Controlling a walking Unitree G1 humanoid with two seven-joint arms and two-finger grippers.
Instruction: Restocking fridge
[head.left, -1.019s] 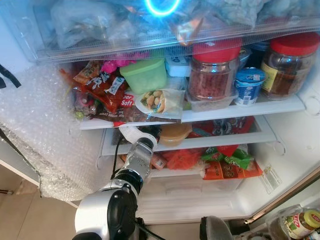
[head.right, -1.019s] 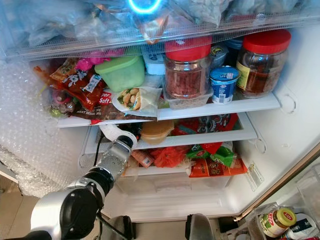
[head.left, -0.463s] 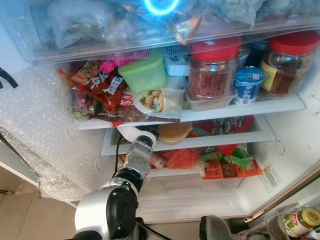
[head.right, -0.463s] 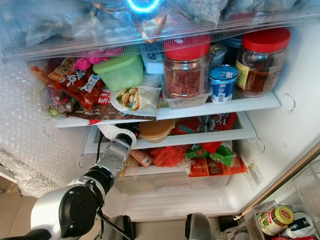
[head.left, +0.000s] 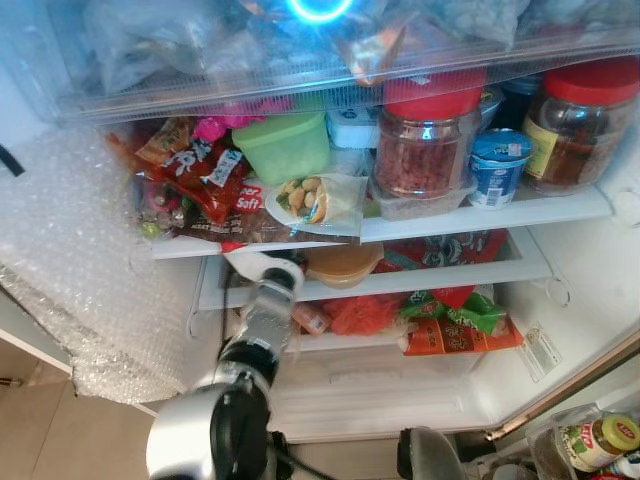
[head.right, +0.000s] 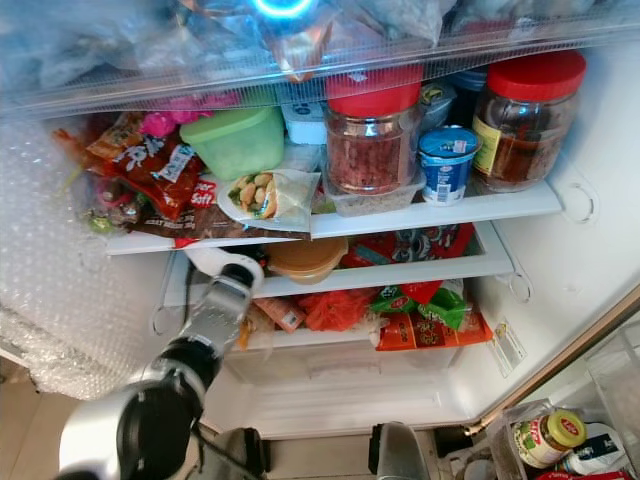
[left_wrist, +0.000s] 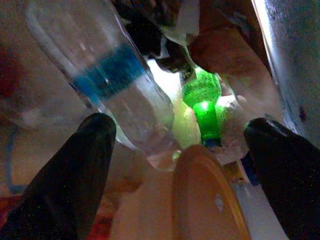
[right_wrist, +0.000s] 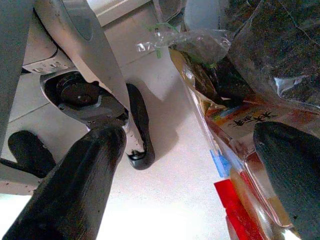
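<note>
I see bubble wrap (head.left: 70, 270) lining the fridge's left wall, at 9 o'clock in the head view. Beside it, red snack packets (head.left: 200, 175) crowd the left end of the upper shelf (head.left: 480, 215). My left arm reaches under that shelf. The left gripper (left_wrist: 180, 150) has its fingers (left_wrist: 75, 170) spread wide, gripping nothing. Between them in the wrist view lie a clear water bottle (left_wrist: 107, 85) with a blue band, tilted, and a tan lid (left_wrist: 207, 200); a green bottle (left_wrist: 204, 100) stands further back. In the head view, moving rightward, the upper shelf carries a green tub (head.left: 285, 145), a packet of soft wraps, a red-lidded jar (head.left: 428, 140), a yogurt cup (head.left: 498, 168) and a second jar (head.left: 580, 125). The right gripper (right_wrist: 200, 185) hangs low over the floor, fingers (right_wrist: 75, 190) apart and empty, beside bagged groceries (right_wrist: 240, 75).
</note>
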